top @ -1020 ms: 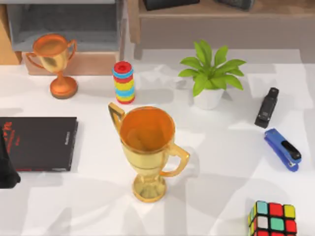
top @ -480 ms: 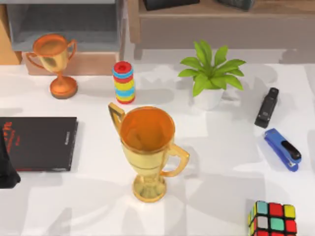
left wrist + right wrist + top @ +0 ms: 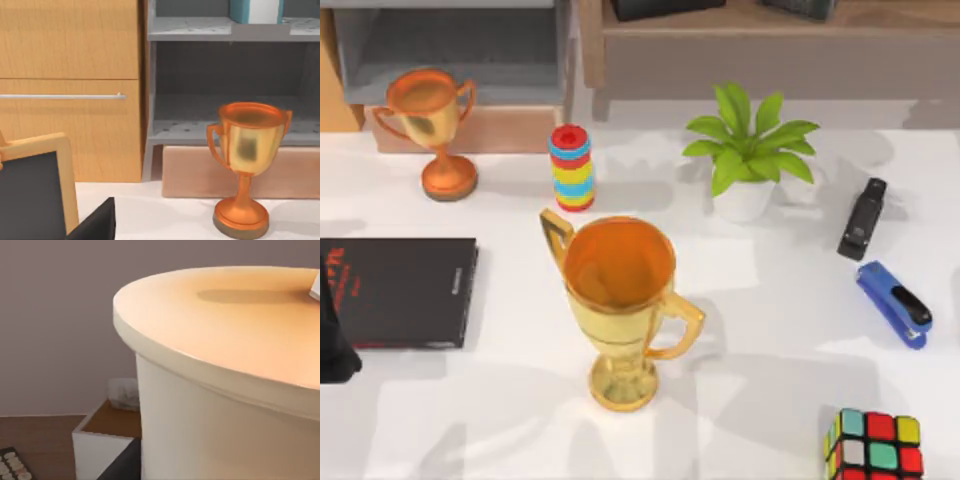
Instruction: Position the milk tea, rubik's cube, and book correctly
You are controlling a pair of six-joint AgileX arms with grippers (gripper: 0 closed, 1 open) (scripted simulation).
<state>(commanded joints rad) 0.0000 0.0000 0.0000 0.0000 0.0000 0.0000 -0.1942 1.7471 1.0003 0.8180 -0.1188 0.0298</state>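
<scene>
Since the three task items sit well apart, each needs its own grip. At the table's left edge my left arm [image 3: 334,345] is parked beside a thin black book [image 3: 400,290] with red lettering, which is not the one wanted. A dark edge of the left gripper [image 3: 95,226] shows in the left wrist view, and I cannot tell whether it is apart or together.

In that view the book [image 3: 240,10] stands on an upper grey shelf [image 3: 200,29], above the small bronze trophy [image 3: 247,150]. It is thick, with a light teal cover and pale page edges. It looks stiff and fairly heavy, so I would pinch it across its thickness near the spine.

Rightward along the table come a stack of coloured rings [image 3: 572,167], a tall gold trophy [image 3: 620,300], a potted plant [image 3: 748,155], a black stapler [image 3: 862,218] and a blue stapler [image 3: 894,303].

At the near right corner sits the rubik's cube [image 3: 873,445], black-framed with mixed coloured squares. It is rigid and light, best squeezed on two opposite flat faces.

In the right wrist view the milk tea [image 3: 220,405], a cream cup with a smooth orange-lit lid, looms very close. It is probably slick and spillable, so grip the wall below the lid and keep it upright. I cannot tell whether the right gripper [image 3: 120,466] is clamped on it.
</scene>
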